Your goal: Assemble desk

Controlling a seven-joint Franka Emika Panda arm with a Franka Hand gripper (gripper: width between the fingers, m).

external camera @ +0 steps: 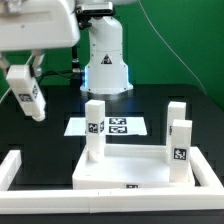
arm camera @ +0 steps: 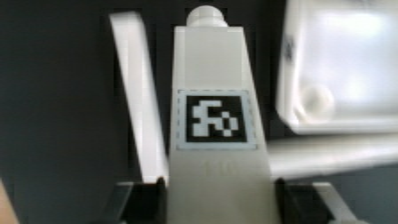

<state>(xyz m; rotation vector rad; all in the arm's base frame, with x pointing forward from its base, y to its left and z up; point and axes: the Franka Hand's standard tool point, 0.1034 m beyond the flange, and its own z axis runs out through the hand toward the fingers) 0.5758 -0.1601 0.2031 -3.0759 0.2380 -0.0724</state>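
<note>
The black desk (external camera: pixel 40 140) carries everything. Beyond it are a green backdrop and the arm's white base (external camera: pixel 105 62), which stands at the far edge. The marker board (external camera: pixel 108 126) lies flat near the middle. A white border bar (external camera: pixel 14 170) runs along the near left of the exterior view, and another (external camera: pixel 208 168) runs along the right.

The tray-like top (external camera: pixel 130 177) lies flat at the near right, its long axis running left to right. Three legs stand upright in its corners: one at the far left (external camera: pixel 94 128), one at the far right (external camera: pixel 176 118) and one at the near right (external camera: pixel 181 152). Each shows a tag.

Above the desk at the far left, the hand (external camera: pixel 22 78) is clamped on a loose leg (external camera: pixel 30 100), well apart from the top. The leg hangs tilted, its free end lower and leaning right. In the wrist view the fingers (arm camera: pixel 143 200) press on both sides of this leg (arm camera: pixel 217 110). Its long axis points straight away from the hand, its tag faces the camera and a rounded peg (arm camera: pixel 210 15) sits at its far tip.
</note>
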